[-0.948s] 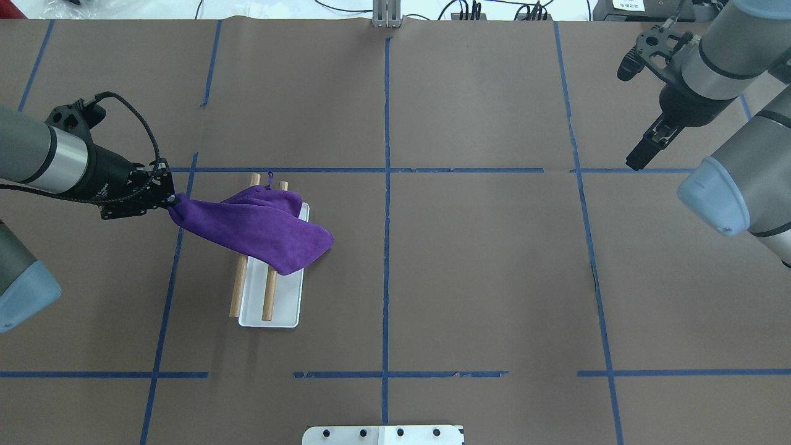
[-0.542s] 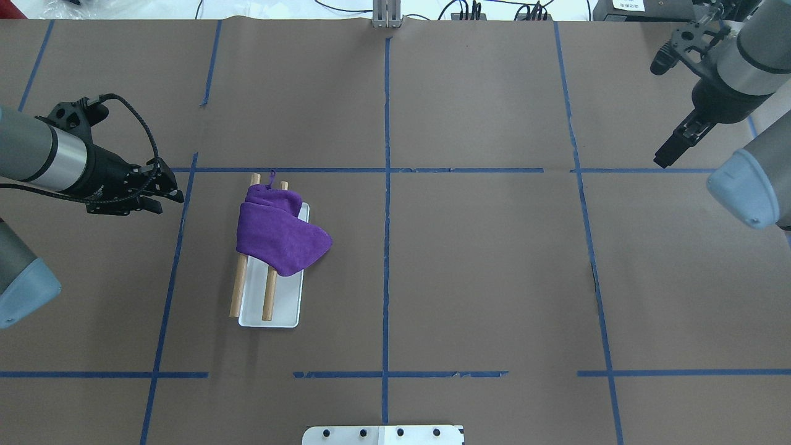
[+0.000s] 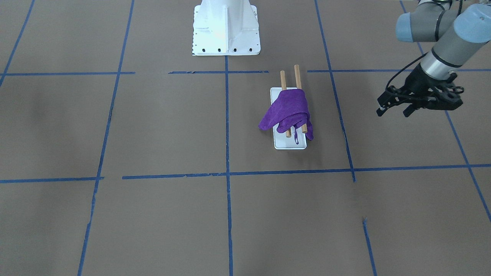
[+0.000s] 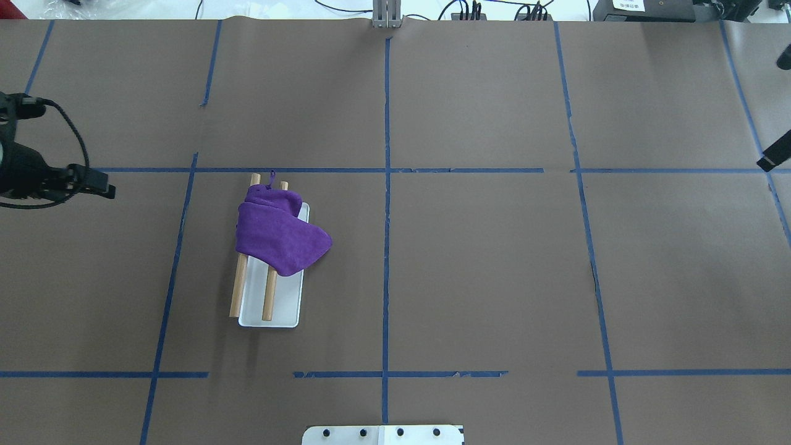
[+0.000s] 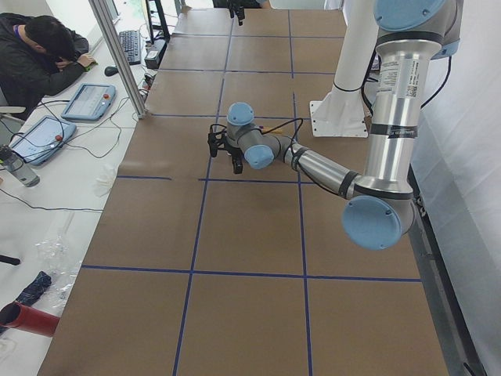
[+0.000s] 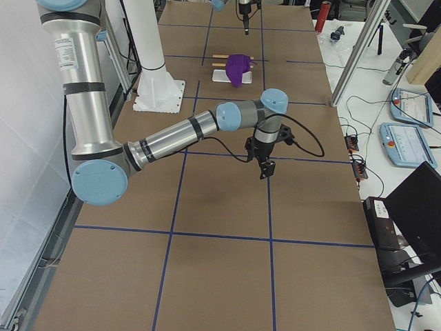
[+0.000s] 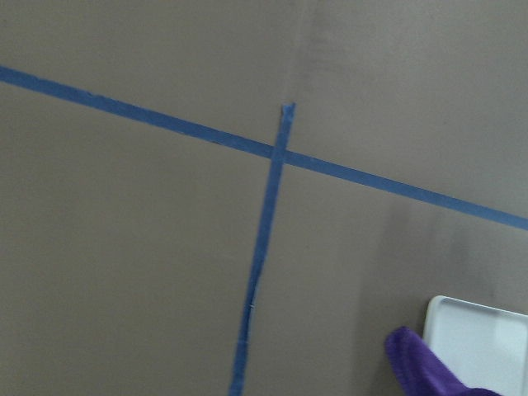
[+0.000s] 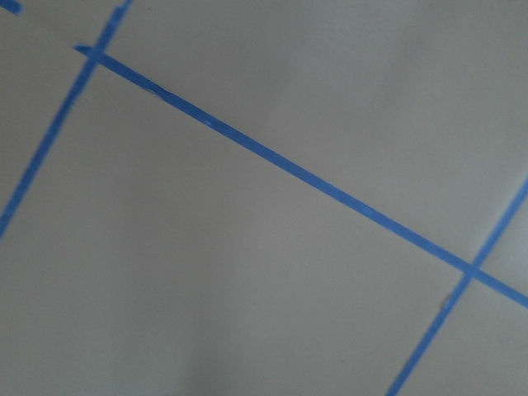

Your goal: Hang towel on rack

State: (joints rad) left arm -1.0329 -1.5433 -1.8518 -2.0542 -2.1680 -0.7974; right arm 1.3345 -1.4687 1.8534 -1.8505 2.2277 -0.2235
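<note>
The purple towel [image 4: 278,238] lies draped across both wooden dowels of the rack [image 4: 235,293], over its white base plate [image 4: 281,312]. One corner hangs off the right side. It shows the same way in the front view [image 3: 289,111] and far off in the exterior right view [image 6: 238,67]. My left gripper [image 3: 393,111] is open and empty, well away from the rack, at the left edge of the overhead view [image 4: 102,187]. My right gripper [image 4: 772,159] is at the far right edge; only a narrow black tip shows, and it is open and empty. The left wrist view shows a towel corner [image 7: 421,367].
Brown paper with blue tape lines [image 4: 386,204] covers the table. The white robot pedestal [image 3: 225,28] stands at the robot's side. A person [image 5: 39,59] sits with tablets and cables beside the table's long side. The right arm [image 6: 179,134] stretches low over the table.
My left gripper let go of the towel and drew back to the left. The freed end dropped onto the dowels. The right arm moved off to the right edge.
</note>
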